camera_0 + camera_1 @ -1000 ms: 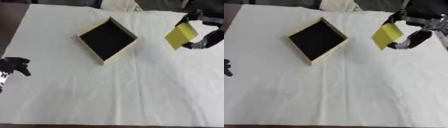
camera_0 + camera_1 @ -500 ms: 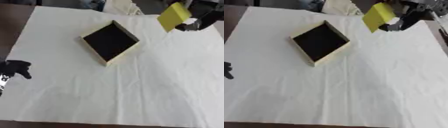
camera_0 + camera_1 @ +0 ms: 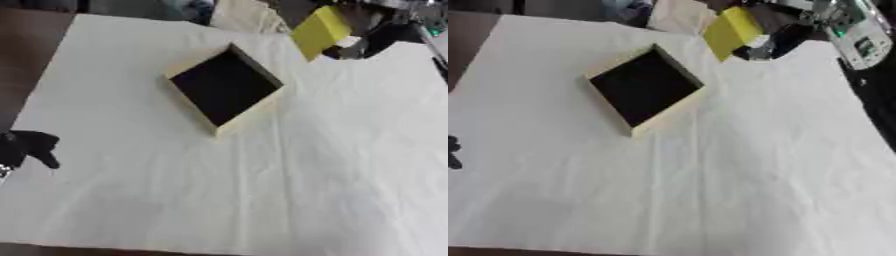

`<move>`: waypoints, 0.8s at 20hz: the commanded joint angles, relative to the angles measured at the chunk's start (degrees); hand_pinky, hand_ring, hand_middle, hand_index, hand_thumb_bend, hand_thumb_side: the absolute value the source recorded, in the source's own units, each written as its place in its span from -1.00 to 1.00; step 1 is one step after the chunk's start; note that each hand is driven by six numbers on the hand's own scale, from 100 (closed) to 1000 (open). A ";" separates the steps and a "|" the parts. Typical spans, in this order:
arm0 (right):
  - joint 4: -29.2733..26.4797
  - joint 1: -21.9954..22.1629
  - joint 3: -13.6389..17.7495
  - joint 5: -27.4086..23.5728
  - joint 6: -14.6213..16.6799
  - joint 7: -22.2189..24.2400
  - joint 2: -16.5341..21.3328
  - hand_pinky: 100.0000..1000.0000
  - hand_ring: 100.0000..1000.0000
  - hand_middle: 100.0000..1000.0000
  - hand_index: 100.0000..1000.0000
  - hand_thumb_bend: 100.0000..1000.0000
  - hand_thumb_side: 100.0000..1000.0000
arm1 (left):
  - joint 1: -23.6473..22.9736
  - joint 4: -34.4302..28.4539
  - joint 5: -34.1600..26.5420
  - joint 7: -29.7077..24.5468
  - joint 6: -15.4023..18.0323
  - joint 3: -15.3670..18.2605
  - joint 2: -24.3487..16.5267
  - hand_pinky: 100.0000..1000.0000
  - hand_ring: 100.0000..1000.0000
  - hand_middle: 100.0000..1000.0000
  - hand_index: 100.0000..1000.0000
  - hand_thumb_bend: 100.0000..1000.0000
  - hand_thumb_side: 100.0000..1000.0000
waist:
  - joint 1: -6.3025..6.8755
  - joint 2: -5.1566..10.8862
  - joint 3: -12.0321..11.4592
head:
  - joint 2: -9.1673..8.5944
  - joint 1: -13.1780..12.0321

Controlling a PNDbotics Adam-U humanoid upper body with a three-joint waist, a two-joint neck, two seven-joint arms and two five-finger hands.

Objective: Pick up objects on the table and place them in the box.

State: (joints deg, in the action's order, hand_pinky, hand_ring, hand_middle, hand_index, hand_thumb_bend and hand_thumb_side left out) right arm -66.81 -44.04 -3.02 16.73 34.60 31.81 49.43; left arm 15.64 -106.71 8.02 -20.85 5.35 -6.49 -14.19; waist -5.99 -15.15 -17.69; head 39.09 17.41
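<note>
One yellow block (image 3: 320, 31) is now carried leftward, grasped by the right robot hand (image 3: 779, 41), nearer the box (image 3: 226, 88); the left robot hand (image 3: 31, 146) is held open.

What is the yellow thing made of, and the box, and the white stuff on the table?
The yellow block looks like matte foam or sponge, though plastic is possible: flat colour, no shine. The box looks like pale wood or thick card, with tan walls and a dark inside. The white cover is probably cloth: soft creases.
</note>
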 commanded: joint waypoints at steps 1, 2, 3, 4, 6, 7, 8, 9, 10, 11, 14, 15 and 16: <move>1.31 -1.44 0.11 2.05 2.22 -0.38 0.96 0.57 0.52 0.32 0.44 -0.74 -0.41 | 0.89 -0.92 -0.37 -0.44 0.17 -0.11 -0.49 0.53 -0.08 -0.20 0.36 -0.75 0.84 | 0.25 0.87 -0.10 | -0.91 0.49; 1.77 -1.72 -0.02 2.54 2.19 -0.68 0.63 0.57 0.51 0.34 0.45 -0.81 -0.38 | 1.04 -0.97 -0.42 -0.52 0.21 -0.18 -0.43 0.53 -0.08 -0.20 0.36 -0.75 0.85 | 0.32 0.68 -0.38 | -1.19 0.65; 2.74 -2.27 -0.11 3.25 1.76 -0.84 -0.15 0.57 0.51 0.34 0.45 -0.81 -0.38 | 1.32 -1.03 -0.51 -0.70 0.28 -0.39 -0.31 0.53 -0.08 -0.20 0.36 -0.75 0.85 | 0.32 0.49 -1.09 | -1.50 1.03; 3.71 -2.79 -0.17 4.07 1.51 -1.07 -0.78 0.57 0.51 0.34 0.45 -0.81 -0.38 | 1.48 -1.05 -0.58 -0.86 0.30 -0.52 -0.23 0.53 -0.08 -0.20 0.36 -0.75 0.85 | 0.30 0.41 -1.50 | -1.64 1.25; 4.97 -3.45 -0.19 5.60 1.62 -1.82 -1.56 0.57 0.51 0.37 0.48 -0.86 -0.35 | 1.65 -1.08 -0.69 -1.05 0.34 -0.61 -0.15 0.52 -0.08 -0.20 0.36 -0.75 0.84 | 0.36 0.30 -1.90 | -1.89 1.49; 5.74 -3.99 -0.08 6.37 1.36 -2.48 -2.32 0.57 0.51 0.38 0.48 -0.86 -0.35 | 1.87 -1.15 -0.80 -1.18 0.41 -0.75 -0.05 0.52 -0.08 -0.20 0.36 -0.75 0.84 | 0.45 0.20 -2.40 | -2.21 1.81; 6.38 -4.38 -0.12 7.22 1.21 -3.28 -2.88 0.57 0.51 0.38 0.48 -0.86 -0.35 | 2.00 -1.17 -0.90 -1.30 0.44 -0.83 0.00 0.52 -0.08 -0.20 0.36 -0.75 0.84 | 0.49 0.15 -2.66 | -2.37 1.97; 6.85 -4.62 -0.24 8.10 1.23 -4.13 -3.26 0.56 0.52 0.39 0.49 -0.88 -0.35 | 2.07 -1.18 -0.96 -1.38 0.46 -0.86 0.03 0.52 -0.08 -0.20 0.36 -0.75 0.84 | 0.51 0.12 -2.80 | -2.46 2.07; 7.38 -4.91 -0.42 9.00 1.14 -5.03 -3.86 0.56 0.52 0.40 0.50 -0.89 -0.34 | 2.23 -1.23 -1.07 -1.52 0.51 -0.99 0.13 0.52 -0.08 -0.20 0.36 -0.75 0.84 | 0.57 0.06 -3.13 | -2.70 2.37; 7.85 -5.17 -0.60 9.84 1.01 -5.86 -4.35 0.56 0.52 0.40 0.50 -0.89 -0.34 | 2.34 -1.25 -1.16 -1.66 0.54 -1.09 0.20 0.52 -0.08 -0.20 0.36 -0.75 0.84 | 0.60 0.03 -3.34 | -2.83 2.56; 8.71 -5.74 -0.92 12.59 0.70 -8.58 -5.53 0.56 0.53 0.42 0.52 -0.88 -0.32 | 2.54 -1.27 -1.33 -1.96 0.57 -1.21 0.36 0.52 -0.08 -0.20 0.36 -0.75 0.84 | 0.65 -0.08 -3.70 | -3.12 2.93; 8.90 -5.85 -1.07 13.55 0.60 -9.54 -5.89 0.56 0.53 0.43 0.52 -0.88 -0.32 | 2.58 -1.28 -1.36 -2.05 0.57 -1.23 0.39 0.52 -0.08 -0.20 0.36 -0.75 0.84 | 0.65 -0.10 -3.78 | -3.15 2.98; 9.07 -5.93 -1.23 14.47 0.55 -10.45 -6.16 0.56 0.54 0.46 0.54 -0.86 -0.31 | 2.61 -1.28 -1.37 -2.11 0.57 -1.25 0.42 0.52 -0.08 -0.20 0.36 -0.75 0.84 | 0.64 -0.13 -3.83 | -3.19 3.02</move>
State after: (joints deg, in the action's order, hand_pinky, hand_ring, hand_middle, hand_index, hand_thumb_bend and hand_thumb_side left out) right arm -57.64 -48.71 -4.43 29.94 35.24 22.59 42.16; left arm 17.64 -106.75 6.85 -22.71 5.86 -7.62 -13.60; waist -5.72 -16.24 -21.57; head 36.67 20.20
